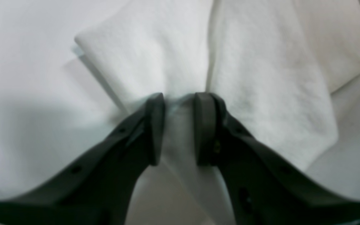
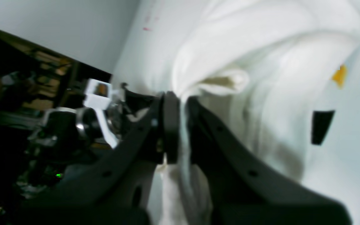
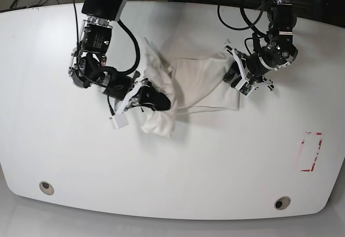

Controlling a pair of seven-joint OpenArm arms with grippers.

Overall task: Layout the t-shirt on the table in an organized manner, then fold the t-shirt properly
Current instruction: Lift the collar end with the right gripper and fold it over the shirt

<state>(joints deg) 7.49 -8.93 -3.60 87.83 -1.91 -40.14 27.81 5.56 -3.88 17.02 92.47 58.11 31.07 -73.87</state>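
Note:
The white t-shirt [image 3: 195, 81] lies crumpled and bunched in the middle of the table [image 3: 64, 156]. At its left end my right gripper [image 3: 160, 101] is shut on a gathered fold. The right wrist view shows cloth pinched between that gripper's [image 2: 181, 100] dark fingers, and on the t-shirt [image 2: 277, 72] a small yellow emblem [image 2: 339, 75] and a black tag [image 2: 321, 126]. My left gripper [image 3: 234, 73] holds the shirt's right edge. In the left wrist view it [image 1: 179, 100] has a strip of the t-shirt [image 1: 261, 81] between its narrowly parted pads.
A red tape rectangle [image 3: 311, 151] marks the table at the right. Two round grommet holes [image 3: 46, 186] [image 3: 279, 202] sit near the front edge. Cables trail along the back edge behind both arms.

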